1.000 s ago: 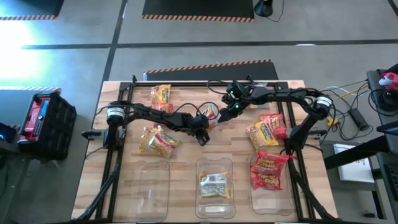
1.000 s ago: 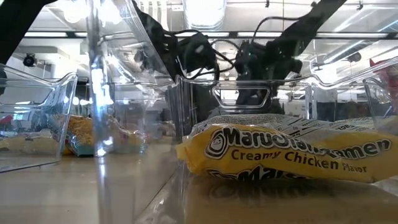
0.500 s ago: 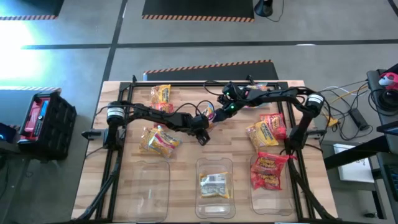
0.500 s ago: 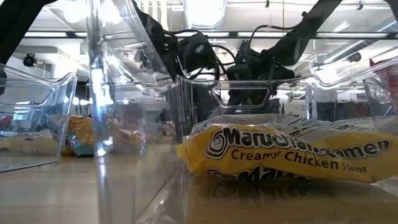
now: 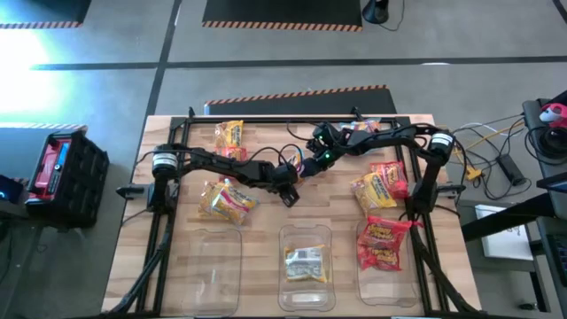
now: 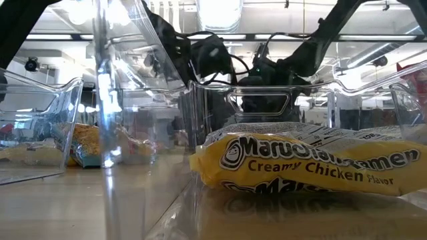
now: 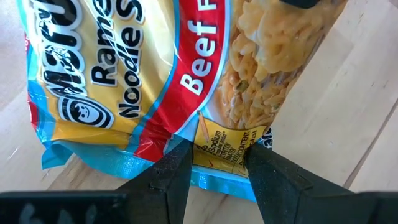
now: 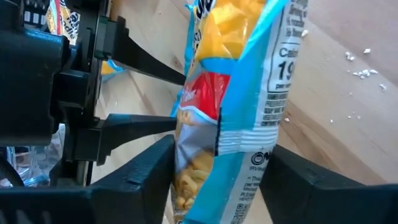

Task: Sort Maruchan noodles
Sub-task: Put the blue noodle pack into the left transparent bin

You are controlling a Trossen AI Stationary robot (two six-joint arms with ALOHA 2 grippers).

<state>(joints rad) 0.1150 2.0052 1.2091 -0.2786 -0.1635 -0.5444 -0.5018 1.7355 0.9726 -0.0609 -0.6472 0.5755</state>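
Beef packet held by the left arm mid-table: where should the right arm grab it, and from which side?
Probably the free end, pinched across its two flat faces. The left gripper is clamped on the Beef packet at its blue crimped seal, so that end is taken. The packet is held close to the table, but the right gripper can approach from opposite the left.
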